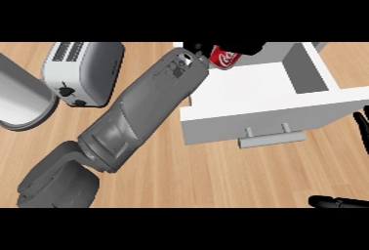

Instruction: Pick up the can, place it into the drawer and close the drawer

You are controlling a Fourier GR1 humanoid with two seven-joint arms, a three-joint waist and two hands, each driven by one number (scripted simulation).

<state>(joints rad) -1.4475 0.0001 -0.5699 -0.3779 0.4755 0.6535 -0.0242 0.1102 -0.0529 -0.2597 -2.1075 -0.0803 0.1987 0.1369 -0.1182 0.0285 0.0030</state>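
The wooden counter [216, 180] takes up most of the view. An open white drawer [252, 93] is seen toward the counter's far right part, its front panel facing the near edge and carrying a grey handle [272, 140]. The drawer's inside floor is visible, with a raised white wall along its right side.

The left forearm [137, 117] is stretched diagonally from the near left corner of the counter up toward the drawer's far left corner. It is grey and bulky, and much of the counter's middle is covered by it. The left hand [196, 48] is seen at the far end of that arm, black, at the drawer's far left corner, partly cut off by the view's top. The can [225, 58], red with white lettering, is found against this hand, over the drawer's far left part and tilted. The hand appears to be wrapped about the can's top, though most of the fingers are hidden.

A white toaster [79, 73] is set near the counter's far left edge, and a grey rounded object [22, 105] lies at the left edge beside it.

The right hand [338, 201] is shown at the near right corner, only dark fingers being visible there and at the right edge; whether it is released or clenched cannot be told.
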